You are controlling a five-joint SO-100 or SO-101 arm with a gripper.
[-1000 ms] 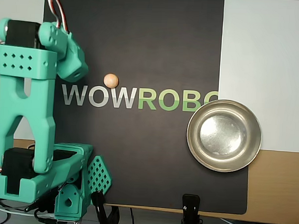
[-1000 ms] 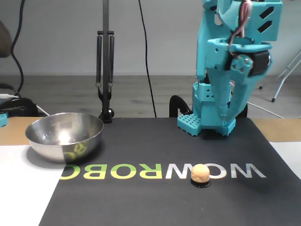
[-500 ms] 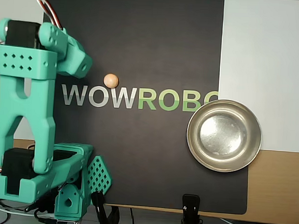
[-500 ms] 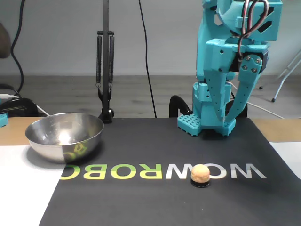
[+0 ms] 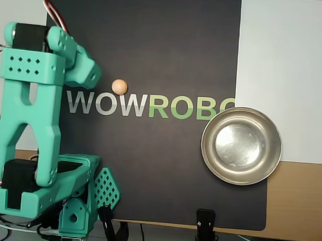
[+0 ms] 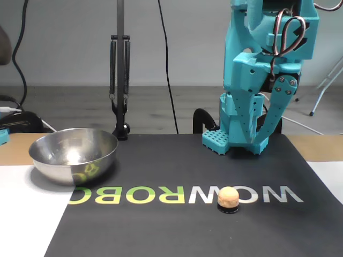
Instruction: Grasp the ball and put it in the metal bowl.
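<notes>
Overhead view puts your pincer (image 5: pixel 91 76) at the left side of the black mat (image 5: pixel 164 168), folded in close to the turquoise arm (image 5: pixel 28 121), with its tip just left of the ball (image 5: pixel 119 87) and apart from it. From above you cannot tell how wide the pincer stands. The fixed view shows it (image 6: pixel 262 126) hanging point-down in front of the arm's base, two fingers (image 6: pixel 280 110) parted by a clear gap and nothing between them.

The ball lies on the mat just above the white "W-O-W" letters, well clear of the mat's edges, with bare mat all round it. In the fixed view you see it (image 6: pixel 228 198) closer to the camera than the pincer, sitting on a small dark ring at the letters; the overhead view does not show that ring.

The metal bowl (image 5: pixel 241 146) is well to the right in the overhead view, straddling the mat's right edge, part over white sheet and part over the tan worktop (image 5: pixel 298 204). Between ball and bowl, only flat mat with lettering lies open. The fixed view shows the bowl (image 6: pixel 73 155) at the left with its depth and a lamp stand (image 6: pixel 120 69) behind it.
</notes>
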